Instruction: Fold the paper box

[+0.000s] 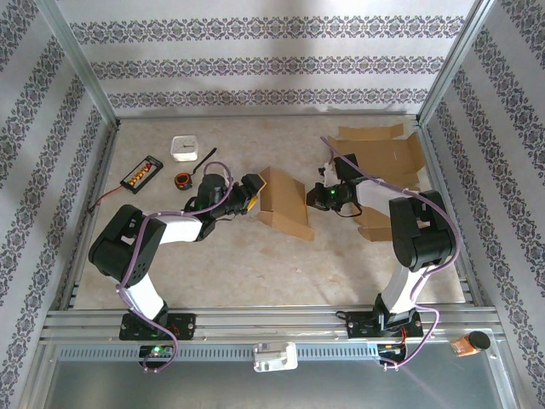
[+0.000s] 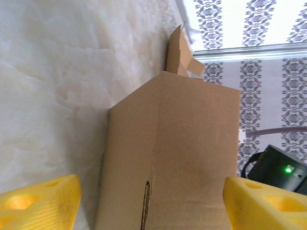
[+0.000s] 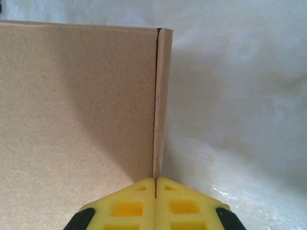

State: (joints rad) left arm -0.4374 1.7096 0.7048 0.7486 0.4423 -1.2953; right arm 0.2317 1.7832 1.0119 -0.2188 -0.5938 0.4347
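The brown paper box point(image 1: 285, 202) stands on the table's middle, its long side panel with a slit facing the left wrist view point(image 2: 177, 158). My left gripper point(image 1: 253, 198) is at the box's left end, open wide; its yellow fingers point(image 2: 38, 203) straddle the box point(image 2: 152, 206), with a gap showing on the left side. My right gripper point(image 1: 317, 202) is at the box's right side. Its yellow fingers are shut together point(image 3: 156, 201), tips up against the vertical corner seam of the box wall point(image 3: 81, 105). Nothing sits between them.
A pile of flat cardboard sheets point(image 1: 383, 153) lies at the back right behind the right arm. At the back left are a white square box point(image 1: 185, 148), a black tray with orange pieces point(image 1: 141, 173) and a small orange-black item point(image 1: 183, 180). Metal frame posts border the table.
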